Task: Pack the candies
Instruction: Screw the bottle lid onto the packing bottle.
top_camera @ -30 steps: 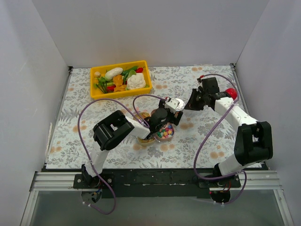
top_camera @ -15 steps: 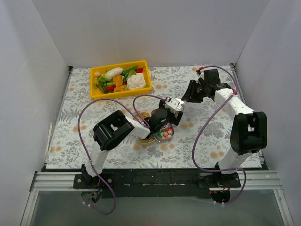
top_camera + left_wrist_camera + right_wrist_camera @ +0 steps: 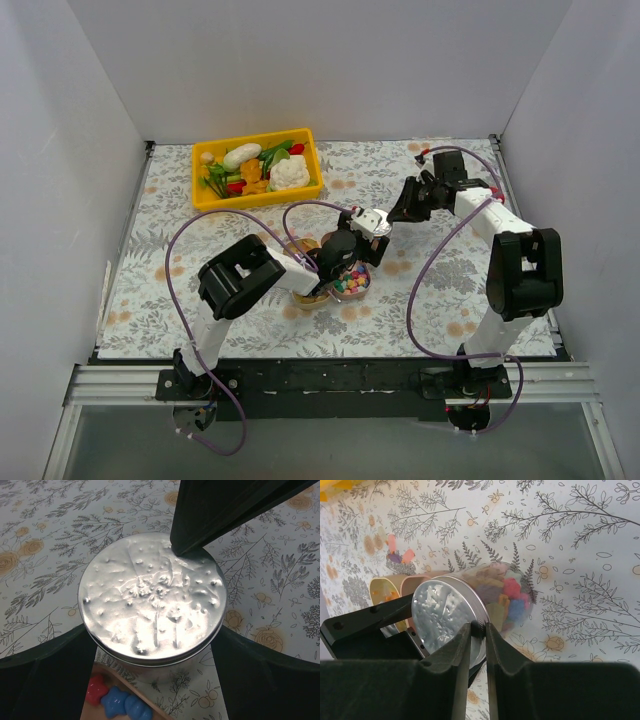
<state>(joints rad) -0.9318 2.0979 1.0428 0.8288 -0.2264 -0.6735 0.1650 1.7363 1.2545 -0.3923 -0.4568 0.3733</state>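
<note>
A clear jar of pastel candies (image 3: 507,592) with a silver lid (image 3: 375,222) is held tilted above the table's middle. My left gripper (image 3: 358,240) is shut on the jar, its fingers either side of the lid (image 3: 152,612). My right gripper (image 3: 479,628) is shut on the lid's rim (image 3: 481,626), reaching in from the right in the top view (image 3: 394,214). Beside the jar stands a bowl of coloured candies (image 3: 350,282); its red and blue pieces show in the left wrist view (image 3: 117,702).
A second bowl (image 3: 310,296) with yellow-orange candies stands left of the coloured one. A yellow tray (image 3: 255,198) of toy vegetables sits at the back left. A few loose candies (image 3: 400,555) lie on the flowered cloth. White walls enclose three sides.
My right wrist has swung toward the back and its gripper has closed in on the lid. The red ball near the right arm is still partly visible. The left arm has held still.
</note>
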